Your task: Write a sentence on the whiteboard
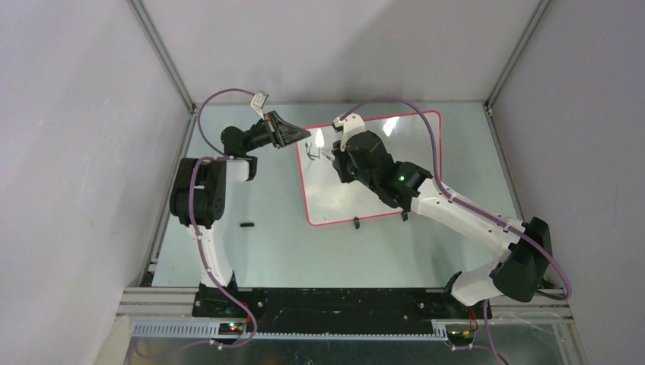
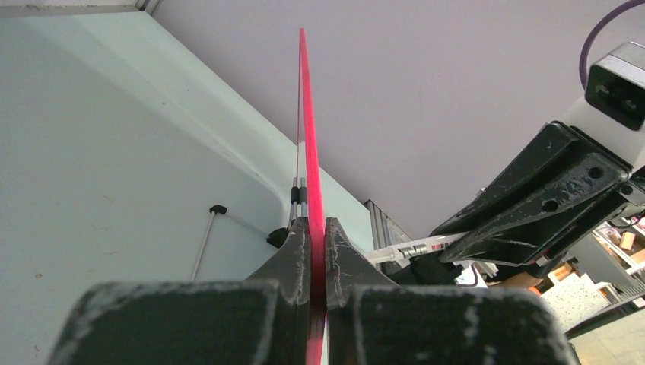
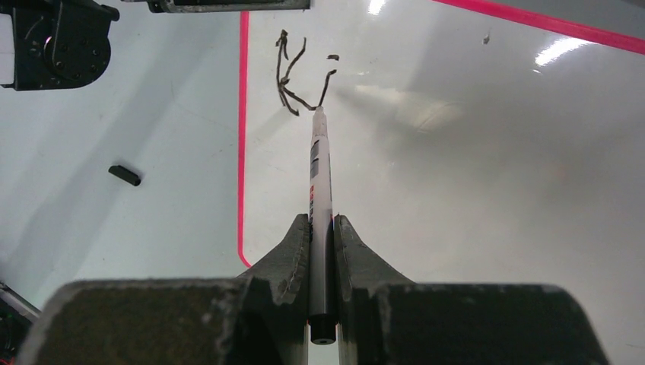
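Observation:
The whiteboard (image 1: 395, 190), glossy white with a red-pink rim, is raised off the table. My left gripper (image 1: 293, 137) is shut on its far left rim, seen edge-on as a red strip (image 2: 308, 152) between the fingers (image 2: 297, 251). My right gripper (image 1: 335, 156) is shut on a white marker (image 3: 320, 182). Its tip touches the board by the first black strokes of the sentence (image 3: 298, 76), a "K" and the start of a second letter, also seen from above (image 1: 310, 150) near the board's top left corner.
A small black marker cap (image 1: 246, 225) lies on the table left of the board, also in the right wrist view (image 3: 125, 175). Two black clip feet (image 1: 356, 223) sit at the board's near edge. Grey walls enclose the table on three sides.

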